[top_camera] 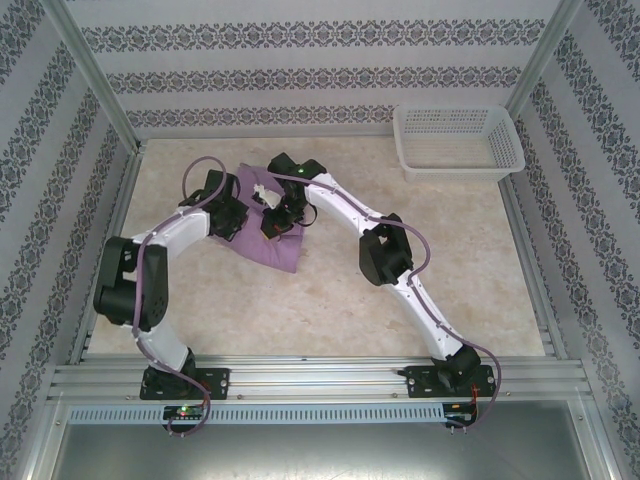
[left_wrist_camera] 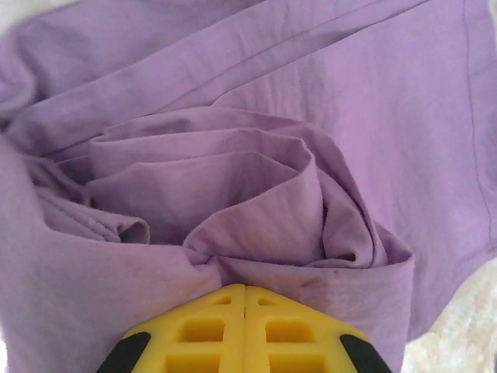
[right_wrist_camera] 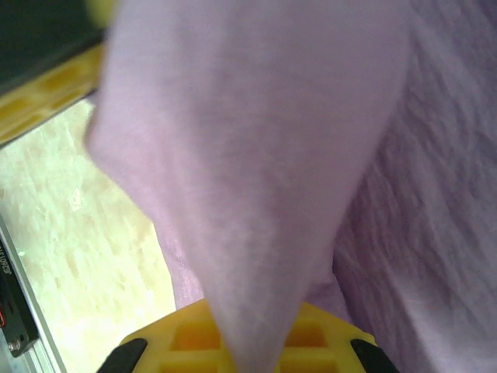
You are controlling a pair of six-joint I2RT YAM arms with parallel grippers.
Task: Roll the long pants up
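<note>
The long pants point(top_camera: 272, 250) lie as a bunched lilac heap at the middle left of the table. My left gripper point(left_wrist_camera: 245, 289) is shut, its yellow fingers pressed together against a pinched fold of the pants point(left_wrist_camera: 233, 194), which curl into loose rolled layers just ahead. My right gripper point(right_wrist_camera: 252, 342) is shut on a flap of the pants point(right_wrist_camera: 256, 155) that rises from between its yellow fingers and hangs in front of the camera. In the top view both grippers meet over the cloth, left point(top_camera: 232, 210), right point(top_camera: 276, 218).
A white mesh basket point(top_camera: 458, 140) stands at the back right corner. Patterned walls and metal frame posts ring the beige table point(top_camera: 420, 330). The right arm's elbow point(top_camera: 385, 250) juts over the middle of the table.
</note>
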